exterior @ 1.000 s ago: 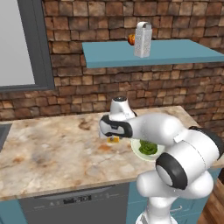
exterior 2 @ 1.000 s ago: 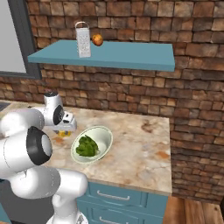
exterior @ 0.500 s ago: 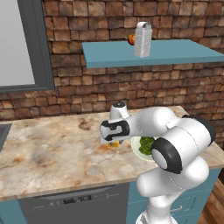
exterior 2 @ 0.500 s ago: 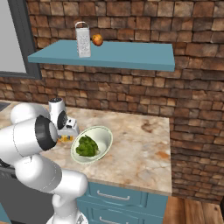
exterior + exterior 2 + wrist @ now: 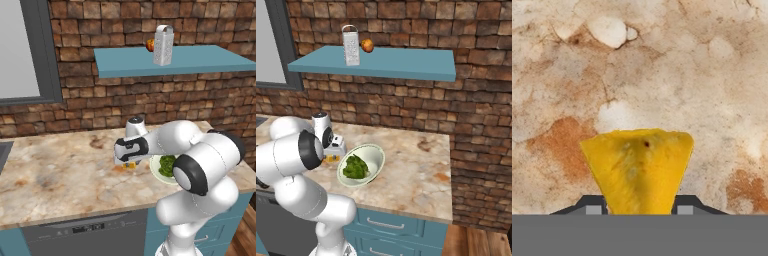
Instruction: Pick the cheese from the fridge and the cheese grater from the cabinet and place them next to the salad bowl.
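The gripper (image 5: 640,207) is clamped on the cheese (image 5: 638,170): in the hand view the yellow-orange wedge sits squarely between the two dark finger tips, its broad end pointing away from the hand toward the mottled stone below. The jaws are drawn in as far as the wedge allows, with nothing else in their grasp.

From the left base view the gripper (image 5: 129,159) hangs low over the counter (image 5: 60,170), with a sliver of orange showing beneath the hand. Whether the wedge already touches the stone cannot be told. It sits just beside the salad bowl (image 5: 161,169), on the bowl's side that faces away from the counter's right end. The right base view agrees: the cheese (image 5: 332,158) is under the hand, close to the rim of the salad bowl (image 5: 372,154), roughly midway between the counter's front edge and the brick wall.

So the step in hand looks like the setting-down of the cheese next to the bowl. The next move calls for a short descent until the wedge rests, then releasing it and lifting straight up so the fingers do not drag it.

The cheese grater (image 5: 162,46) stands upright on the cabinet (image 5: 200,59) above, near a small round orange fruit (image 5: 367,46); it remains to be fetched.
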